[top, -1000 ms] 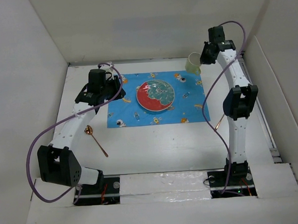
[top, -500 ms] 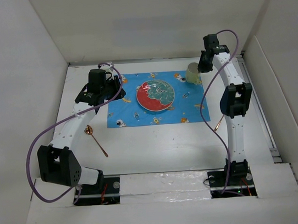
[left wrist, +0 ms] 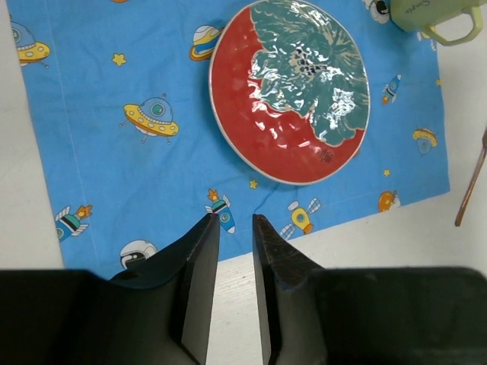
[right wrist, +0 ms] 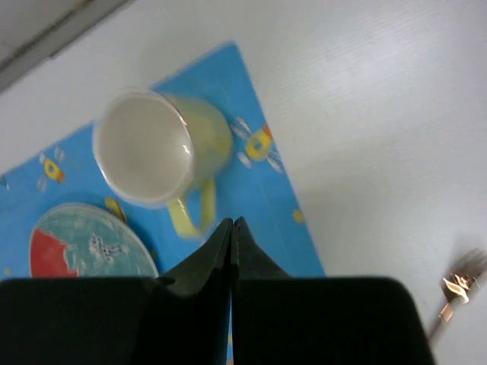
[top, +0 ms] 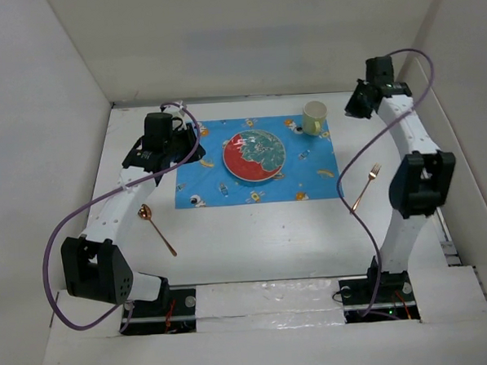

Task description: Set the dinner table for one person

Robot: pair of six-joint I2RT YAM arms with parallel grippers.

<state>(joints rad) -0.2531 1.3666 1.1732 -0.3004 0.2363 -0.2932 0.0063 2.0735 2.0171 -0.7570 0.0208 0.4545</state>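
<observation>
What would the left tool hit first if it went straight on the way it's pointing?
Most likely the blue patterned cloth mat, close to its edge. The tips of the left tool sit over it, short of the red and green round plate. Depth is hard to judge from the wrist view.

Colours as I read them off my feeds

The dinner table (top: pixel 263 239) is plain white. Mid-frame in the top view, the mat (top: pixel 202 180) is bright blue, printed with cartoon rockets, yellow saucers, small stars and astronaut helmets. The plate (top: pixel 254 156) on it is red with a glossy teal-green patch and a pale rim. The mug (top: pixel 314 117), upper right of the mat, is pale yellow-green with a white inside. I see a coppery fork (top: pixel 365 187) at right and a coppery spoon (top: pixel 157 229) at left.
</observation>
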